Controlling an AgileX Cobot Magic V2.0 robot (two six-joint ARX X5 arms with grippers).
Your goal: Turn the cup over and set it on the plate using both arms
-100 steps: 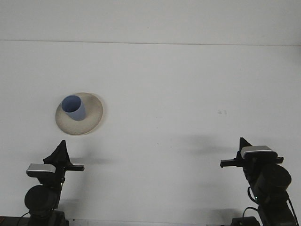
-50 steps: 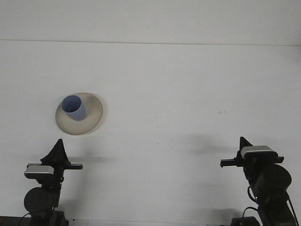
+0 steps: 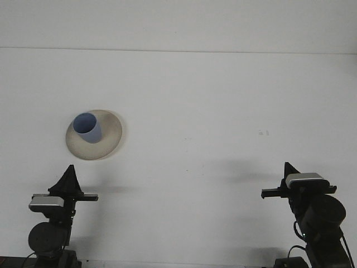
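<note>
Ahead of the left gripper (image 3: pixel 69 174), a bit to its right and well apart, blue cup (image 3: pixel 87 128) stands upright on the cream plate (image 3: pixel 111 133). Far across the white table (image 3: pixel 223 111) from the right gripper (image 3: pixel 288 170). Both grippers empty; can't tell finger spread on either.

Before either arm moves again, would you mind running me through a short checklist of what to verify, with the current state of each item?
1. Blue cup on the plate: ok, it stands inside the rim.
2. Cup mouth facing up: ok, the open top shows.
3. Cup centred on plate: ok, it sits at about the plate's middle.
4. Left gripper clear of the cup: ok, it is nearer the camera than the plate and touches nothing.
5. Right gripper clear of the cup: ok, it is far off on the right side of the table.
6. Gripper openings: cannot tell for either.
</note>
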